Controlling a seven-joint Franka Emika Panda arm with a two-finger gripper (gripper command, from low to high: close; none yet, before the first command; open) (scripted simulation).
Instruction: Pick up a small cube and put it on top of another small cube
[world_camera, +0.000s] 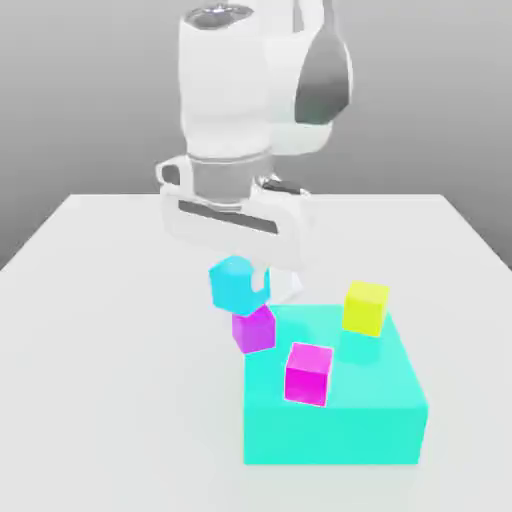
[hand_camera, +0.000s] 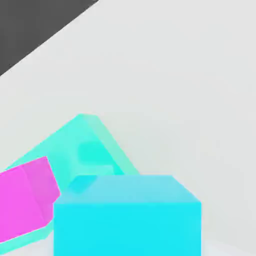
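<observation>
White tabletop under a grey backdrop, carrying a large turquoise block towards the near edge, right of centre in the exterior view. Sitting on that block: yellow cube by its far right corner, hot-magenta cube near the front edge of its top. Showing in the hand view too: turquoise block and a magenta cube on top of it.

Gripper hanging from the white arm, pointing down, fingers clamped tight on the small light cyan cube. Cyan cube sitting close under the hand camera, held square.

Cyan cube hovering directly over the purple-violet cube, possibly just touching its top; contact not resolvable. Purple-violet cube sitting on the block too, at its far left corner, overhanging the left edge.
</observation>
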